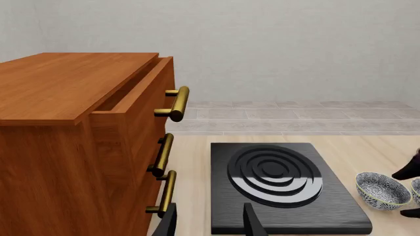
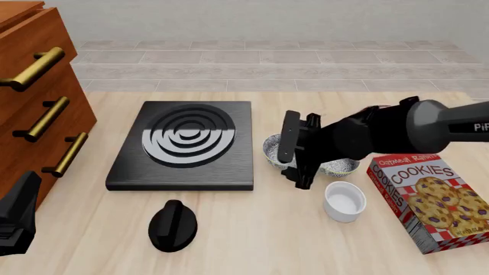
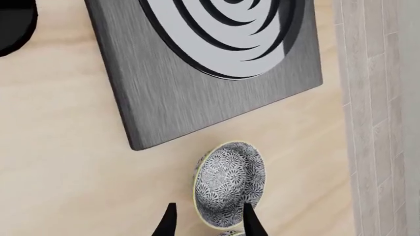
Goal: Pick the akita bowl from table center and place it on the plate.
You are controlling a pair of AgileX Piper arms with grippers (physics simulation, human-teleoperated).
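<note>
The akita bowl (image 2: pixel 271 149), dark patterned outside and speckled inside, sits on the table just right of the black hob (image 2: pixel 187 143). In the right wrist view the akita bowl (image 3: pixel 229 182) lies just beyond and between the fingertips. My right gripper (image 2: pixel 292 172) (image 3: pixel 208 223) is open over the bowl's near rim, gripping nothing. A look-alike bowl (image 2: pixel 340 167) sits behind the arm, partly hidden. Both bowls (image 1: pixel 382 191) also show in the left wrist view. My left gripper (image 2: pixel 15 220) (image 1: pixel 210 223) hangs open and empty at the near left. The plate is partly visible behind the right arm.
A white ramekin (image 2: pixel 344 200) stands just in front of the bowls. A cookies box (image 2: pixel 432 200) lies at the right. A black knob-shaped object (image 2: pixel 172 226) sits in front of the hob. A wooden drawer cabinet (image 2: pixel 34 109) with brass handles fills the left, top drawer ajar.
</note>
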